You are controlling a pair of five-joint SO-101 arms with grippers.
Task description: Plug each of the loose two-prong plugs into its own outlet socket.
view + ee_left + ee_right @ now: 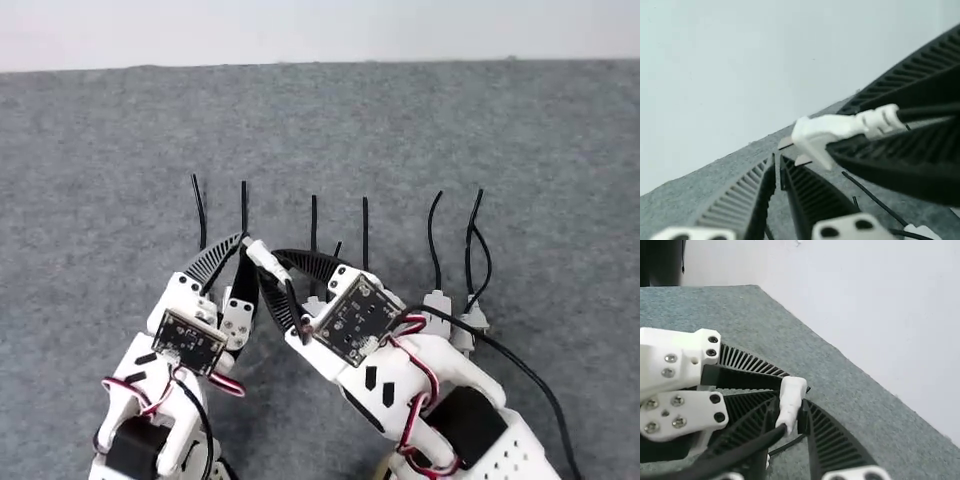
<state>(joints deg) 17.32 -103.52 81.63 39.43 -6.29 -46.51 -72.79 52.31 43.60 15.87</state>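
Note:
A white two-prong plug is held above the grey mat with my right gripper shut on its body. In the right wrist view the plug stands between the black ribbed fingers, with its cord trailing back. My left gripper is shut and empty, with its tips right beside the plug's front end. In the left wrist view the plug points its two metal prongs toward my left gripper, just beyond the fingertips. I cannot tell whether they touch.
Several thin black cords lie in a row on the grey mat beyond the grippers. Two more white plug pieces with cords lie to the right, beside the right arm. A pale wall borders the far edge.

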